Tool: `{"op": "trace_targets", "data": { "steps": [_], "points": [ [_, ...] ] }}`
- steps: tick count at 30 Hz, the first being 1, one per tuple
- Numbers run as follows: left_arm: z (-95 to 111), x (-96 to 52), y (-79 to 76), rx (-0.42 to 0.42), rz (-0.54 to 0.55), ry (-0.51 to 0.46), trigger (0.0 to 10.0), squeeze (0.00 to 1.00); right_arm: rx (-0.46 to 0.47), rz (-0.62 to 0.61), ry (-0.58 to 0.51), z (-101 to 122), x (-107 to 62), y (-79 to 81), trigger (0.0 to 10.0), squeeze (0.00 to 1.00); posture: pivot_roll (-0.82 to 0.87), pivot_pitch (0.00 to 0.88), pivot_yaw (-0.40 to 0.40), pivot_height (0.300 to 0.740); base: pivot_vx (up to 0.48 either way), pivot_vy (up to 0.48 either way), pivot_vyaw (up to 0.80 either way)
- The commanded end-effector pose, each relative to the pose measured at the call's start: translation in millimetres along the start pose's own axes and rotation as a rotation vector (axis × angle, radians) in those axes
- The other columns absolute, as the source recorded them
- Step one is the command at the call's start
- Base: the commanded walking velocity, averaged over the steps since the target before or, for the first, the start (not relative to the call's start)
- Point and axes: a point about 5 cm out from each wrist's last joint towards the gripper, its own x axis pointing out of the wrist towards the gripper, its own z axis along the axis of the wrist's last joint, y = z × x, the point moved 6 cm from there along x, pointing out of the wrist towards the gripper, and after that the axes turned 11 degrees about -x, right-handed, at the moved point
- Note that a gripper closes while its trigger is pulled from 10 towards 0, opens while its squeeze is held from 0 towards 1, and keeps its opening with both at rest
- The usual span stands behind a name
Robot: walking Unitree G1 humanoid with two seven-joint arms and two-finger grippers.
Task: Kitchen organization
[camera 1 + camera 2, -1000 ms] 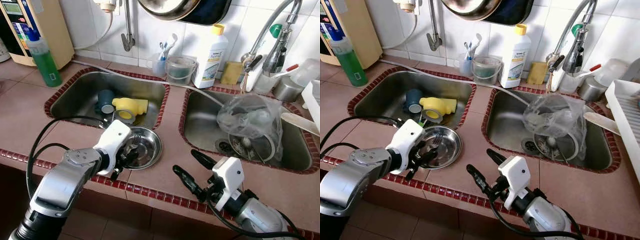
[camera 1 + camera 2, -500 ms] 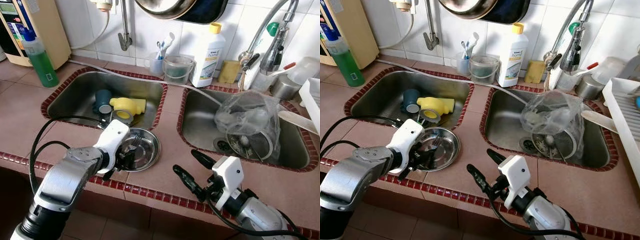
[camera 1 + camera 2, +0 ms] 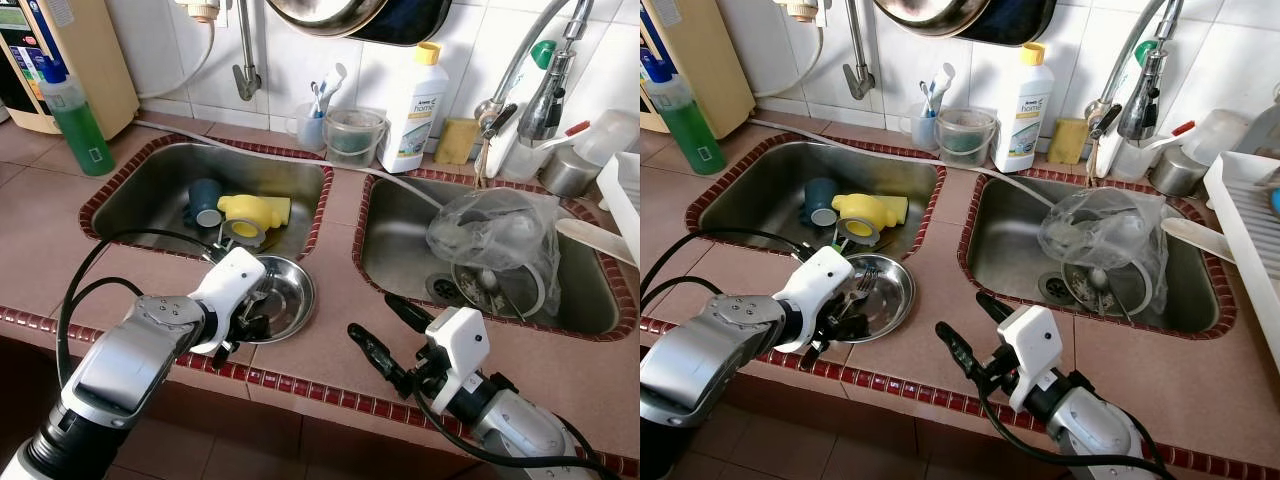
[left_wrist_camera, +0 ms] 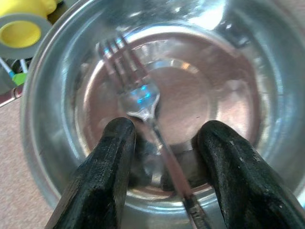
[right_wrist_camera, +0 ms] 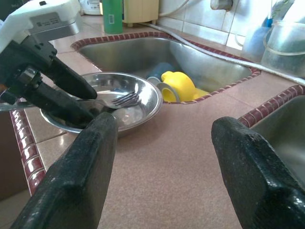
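My left gripper (image 4: 162, 143) has its 2 fingers spread astride a fork (image 4: 143, 107) lying in the steel bowl (image 4: 43, 143). I judge this the fork pickup; next, clench on its handle. My right gripper (image 3: 970, 330) hovers released.

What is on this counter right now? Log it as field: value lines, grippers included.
setting: tiled counter, double sink
left gripper: open, fingers straddling the fork handle inside the bowl
fork: lying in the bowl, tines away from the gripper
steel bowl: on the counter before the left sink
right gripper: open, holding nothing, above the counter edge
left sink: yellow cup
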Motion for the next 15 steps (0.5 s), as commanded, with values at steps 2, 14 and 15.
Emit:
{"op": "trace_targets", "data": {
  "steps": [2,14,15],
  "points": [
    [2.9,-2.2,-3.3,0.042,-0.011,-0.001,8.4,0.00,-0.020,-0.017,-0.012,4.4,-0.2,-5.2,10.0,0.00,0.06,0.045,-0.001,0.740,0.000,0.000,0.00],
    [0.0,-2.8,-5.9,0.056,-0.038,0.017,0.8,0.00,-0.029,-0.036,-0.012,5.0,-0.2,-9.3,10.0,0.00,0.06,0.054,0.001,0.740,0.000,0.000,0.00],
    [0.2,-3.0,-6.4,0.058,-0.042,0.016,0.2,0.00,-0.029,-0.038,-0.013,5.2,-0.2,-9.5,10.0,0.00,0.06,0.054,0.002,0.740,0.000,0.000,0.00]
  ]
}}
